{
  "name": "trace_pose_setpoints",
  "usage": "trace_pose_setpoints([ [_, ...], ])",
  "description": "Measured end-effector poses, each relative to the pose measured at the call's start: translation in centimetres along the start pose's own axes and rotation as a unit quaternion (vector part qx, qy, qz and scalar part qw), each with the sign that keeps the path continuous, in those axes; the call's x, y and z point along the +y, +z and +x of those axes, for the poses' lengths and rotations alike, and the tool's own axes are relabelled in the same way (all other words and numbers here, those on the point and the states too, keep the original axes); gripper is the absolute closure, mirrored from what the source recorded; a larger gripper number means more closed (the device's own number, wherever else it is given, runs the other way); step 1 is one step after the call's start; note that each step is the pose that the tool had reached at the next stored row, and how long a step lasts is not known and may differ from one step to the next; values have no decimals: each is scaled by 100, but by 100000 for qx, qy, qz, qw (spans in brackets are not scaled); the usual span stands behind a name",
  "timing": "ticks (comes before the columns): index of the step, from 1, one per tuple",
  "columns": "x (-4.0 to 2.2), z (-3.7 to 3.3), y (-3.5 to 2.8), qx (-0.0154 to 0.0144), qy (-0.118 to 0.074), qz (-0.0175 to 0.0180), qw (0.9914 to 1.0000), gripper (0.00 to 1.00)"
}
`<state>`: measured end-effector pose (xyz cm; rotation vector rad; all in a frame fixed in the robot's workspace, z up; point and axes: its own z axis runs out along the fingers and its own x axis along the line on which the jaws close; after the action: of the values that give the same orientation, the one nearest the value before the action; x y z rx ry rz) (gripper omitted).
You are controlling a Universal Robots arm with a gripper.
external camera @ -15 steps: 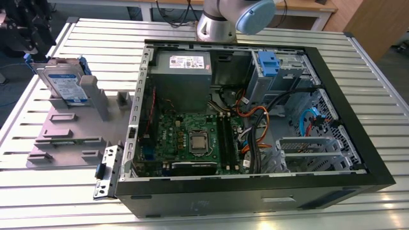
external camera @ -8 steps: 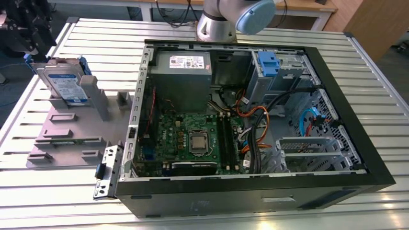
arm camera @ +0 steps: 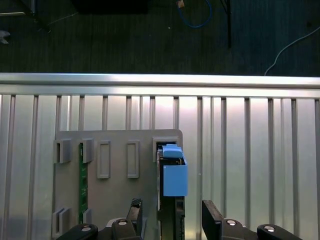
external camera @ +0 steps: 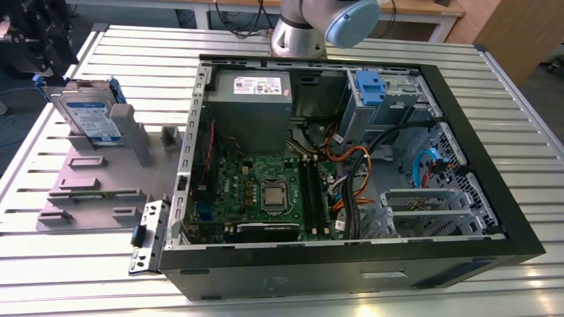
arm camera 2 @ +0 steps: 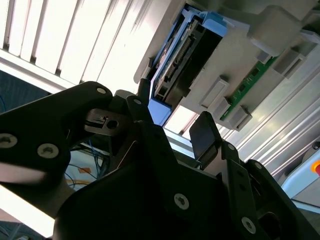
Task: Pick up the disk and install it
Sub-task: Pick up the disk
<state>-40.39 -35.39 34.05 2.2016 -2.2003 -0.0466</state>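
The disk (external camera: 88, 115) stands up on its thin edge in a slot of a grey holder plate (external camera: 97, 178). The plate lies flat on the slatted metal tabletop (external camera: 352, 46), on the exterior view's left. The disk sits at the far end of the plate and leans a little. You can see its white and blue label and the blue frame around it. In the first wrist view the end effector (arm camera: 171, 205) hangs over the disk (arm camera: 172, 175). It is open, with one dark finger (arm camera: 135, 210) on each side of the disk and a gap on both sides, so it is not holding the disk. The blue end of the frame lines up with the space between the fingers. In the second wrist view the end effector (arm camera 2: 175, 120) is close to the end of the disk (arm camera 2: 185, 55), but I cannot tell if the fingers touch it. A thin green board (arm camera: 82, 180) stands in another slot of the holder plate (arm camera: 115, 150), away from the disk. On the exterior view's right, just beside the plate, a big black computer case (external camera: 352, 271) lies on its side with its cover off. Inside it are a green main board (external camera: 264, 191), a grey power box (external camera: 251, 99) at the far side, bundles of wires (external camera: 352, 172), and a metal bay with a blue latch (external camera: 368, 86) in the far right corner. The base of the arm (external camera: 304, 30) stands on the tabletop behind the case.
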Motion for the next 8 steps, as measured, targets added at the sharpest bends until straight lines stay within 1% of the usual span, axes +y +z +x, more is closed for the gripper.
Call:
trace_pose_setpoints([
  [8,-1,0,17,3,0,-2,100000,41],
])
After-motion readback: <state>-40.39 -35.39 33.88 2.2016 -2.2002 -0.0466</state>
